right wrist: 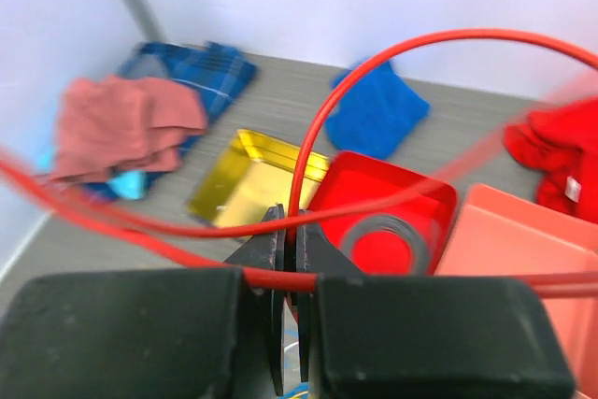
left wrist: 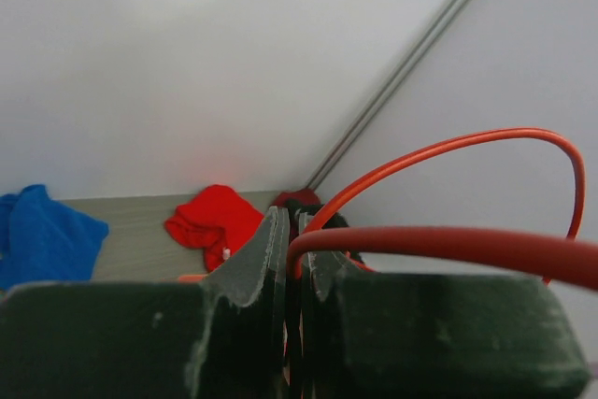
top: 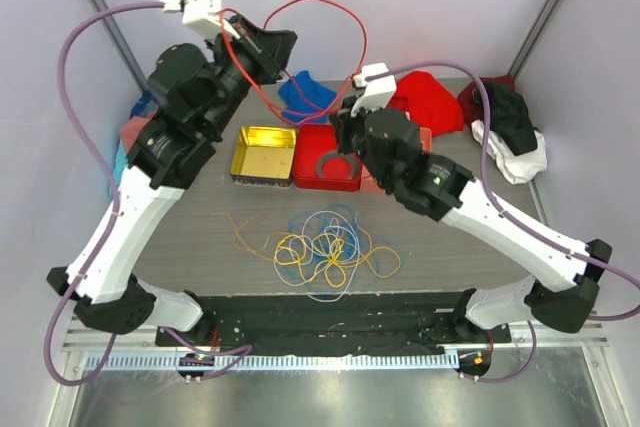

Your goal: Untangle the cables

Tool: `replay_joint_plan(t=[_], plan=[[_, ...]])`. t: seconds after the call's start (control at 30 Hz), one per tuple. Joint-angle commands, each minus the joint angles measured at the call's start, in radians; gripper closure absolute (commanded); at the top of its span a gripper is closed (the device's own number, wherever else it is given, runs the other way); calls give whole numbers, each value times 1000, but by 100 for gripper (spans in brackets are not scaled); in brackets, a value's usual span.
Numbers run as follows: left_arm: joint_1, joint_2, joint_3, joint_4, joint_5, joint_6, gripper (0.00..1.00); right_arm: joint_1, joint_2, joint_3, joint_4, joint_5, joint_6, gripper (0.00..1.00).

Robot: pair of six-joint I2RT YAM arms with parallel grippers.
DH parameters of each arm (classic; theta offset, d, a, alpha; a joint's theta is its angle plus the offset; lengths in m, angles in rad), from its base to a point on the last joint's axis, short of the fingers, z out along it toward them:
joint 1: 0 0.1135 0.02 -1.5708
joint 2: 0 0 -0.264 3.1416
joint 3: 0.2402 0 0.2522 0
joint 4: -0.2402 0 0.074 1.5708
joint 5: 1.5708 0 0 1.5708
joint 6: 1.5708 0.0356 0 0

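A loose tangle of thin yellow, blue, white and orange cables (top: 322, 247) lies on the table's near middle. One red cable (top: 345, 17) arcs high above the table between both grippers. My left gripper (top: 282, 45) is raised at the back left, shut on one part of it. In the left wrist view the gripper (left wrist: 291, 223) pinches the red cable (left wrist: 448, 147). My right gripper (top: 343, 135) hangs over the red tray, and in its wrist view the gripper (right wrist: 291, 223) is shut on the red cable (right wrist: 374, 53), which loops upward from it.
A yellow tin (top: 264, 155) and a red tray (top: 312, 147) holding a flat grey ring (top: 335, 162) stand mid-table, with a salmon tray (right wrist: 514, 249) beside them. A blue cloth (top: 305, 92), a red cloth (top: 425, 102), a black-and-white cloth (top: 515, 132) and a pink cloth (top: 135, 132) lie around the back.
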Motion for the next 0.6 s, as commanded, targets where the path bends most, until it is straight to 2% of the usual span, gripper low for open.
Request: replay_joint_plan(t=[0.0,0.23,0.43,0.57], plan=[[4,114,32,-3,-93,66,100,-144,68,46,-48,-156,91,99],[54,303,79,-49,-103,20,100,-240,212,84,-27,-230,126,99],[123,376,-35,46,-80,-70,100,-298,272,-8,145,-310,172,99],[146,403,-144,173,-70,-87,100,-307,301,-101,359,-330,184,99]])
